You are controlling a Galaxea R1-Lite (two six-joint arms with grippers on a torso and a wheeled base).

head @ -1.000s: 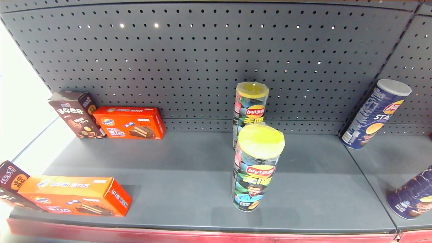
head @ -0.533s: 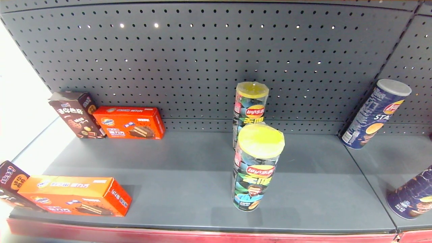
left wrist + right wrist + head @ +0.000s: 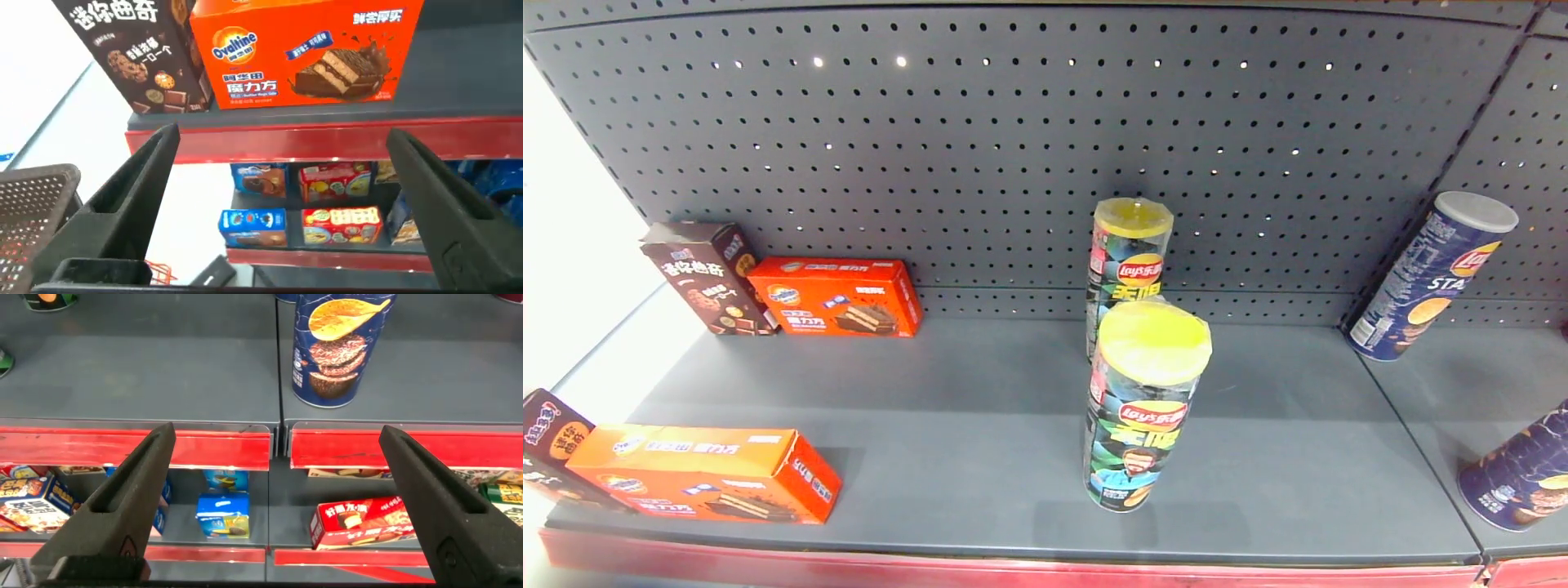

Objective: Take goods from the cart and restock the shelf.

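The left gripper (image 3: 282, 139) and right gripper (image 3: 276, 434) are hanging wide apart and empty, and the sparsely stocked grey metal shelf (image 3: 980, 441) is seemingly awaiting many more goods.

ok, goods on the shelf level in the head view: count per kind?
Yellow-lid chip cans: 2
Blue chip cans: 2
Orange boxes: 2
Brown cookie boxes: 2
Total: 8
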